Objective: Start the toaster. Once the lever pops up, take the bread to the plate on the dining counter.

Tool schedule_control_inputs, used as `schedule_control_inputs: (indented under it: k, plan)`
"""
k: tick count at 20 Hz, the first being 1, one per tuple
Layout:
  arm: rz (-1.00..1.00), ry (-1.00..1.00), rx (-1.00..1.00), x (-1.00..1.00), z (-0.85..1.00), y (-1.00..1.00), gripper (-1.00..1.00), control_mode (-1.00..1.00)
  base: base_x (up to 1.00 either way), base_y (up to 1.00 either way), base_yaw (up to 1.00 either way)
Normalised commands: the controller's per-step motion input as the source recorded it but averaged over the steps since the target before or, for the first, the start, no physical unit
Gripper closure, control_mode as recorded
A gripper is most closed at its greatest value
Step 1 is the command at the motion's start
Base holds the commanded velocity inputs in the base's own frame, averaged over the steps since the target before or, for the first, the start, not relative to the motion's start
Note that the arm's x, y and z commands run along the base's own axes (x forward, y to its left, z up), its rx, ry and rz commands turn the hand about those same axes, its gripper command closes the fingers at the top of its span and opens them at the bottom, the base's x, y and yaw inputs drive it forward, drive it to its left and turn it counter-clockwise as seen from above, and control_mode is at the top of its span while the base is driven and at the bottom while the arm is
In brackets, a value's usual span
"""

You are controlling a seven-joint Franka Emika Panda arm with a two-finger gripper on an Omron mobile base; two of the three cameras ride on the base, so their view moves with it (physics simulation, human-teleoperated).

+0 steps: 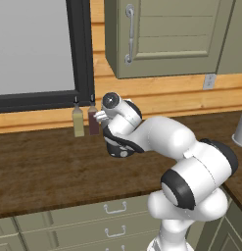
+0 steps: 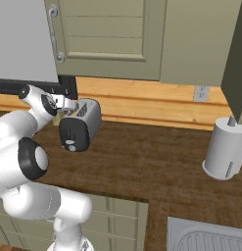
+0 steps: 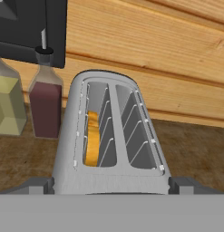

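The toaster (image 2: 80, 124) is placed on the dark wooden bench (image 2: 157, 162), near its back edge and close to the wooden wall. Its black end panel with the round grey dial (image 2: 70, 142) is turned toward the front edge of the bench. In the hand view the toaster (image 3: 111, 140) is seen from above, and the bread (image 3: 92, 138) is sunk in the left one of the two slots, with only its yellow-tan crust visible. The second slot is seen with bare wire guides. The lever cannot be made out clearly on the panel.

The pincer (image 2: 68, 104) is held just above the front end of the toaster, and its two fingertips (image 3: 36, 186) are spread wide, one on each side of the toaster body; nothing is grasped.

Two bottles are stood just beside the toaster at the back edge: one with pale yellow content (image 3: 8, 99) and one with dark red content (image 3: 45, 102). A paper towel roll on a holder is seen further along the bench, well apart, toward the sink (image 2: 205, 238).
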Motion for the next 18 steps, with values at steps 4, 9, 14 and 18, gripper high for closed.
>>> schedule_control_inputs:
  k: [4,9,14,18]
  plan:
    - [0.00,0.00,0.00,0.00,0.00,0.00,-1.00,-1.00,0.00,0.00,0.00]
    - [0.00,0.00,0.00,0.00,0.00,0.00,-1.00,-1.00,0.00,0.00,0.00]
    - [0.00,0.00,0.00,0.00,0.00,0.00,-1.00,-1.00,0.00,0.00,0.00]
    - [0.00,0.00,0.00,0.00,0.00,0.00,-1.00,-1.00,0.00,0.00,0.00]
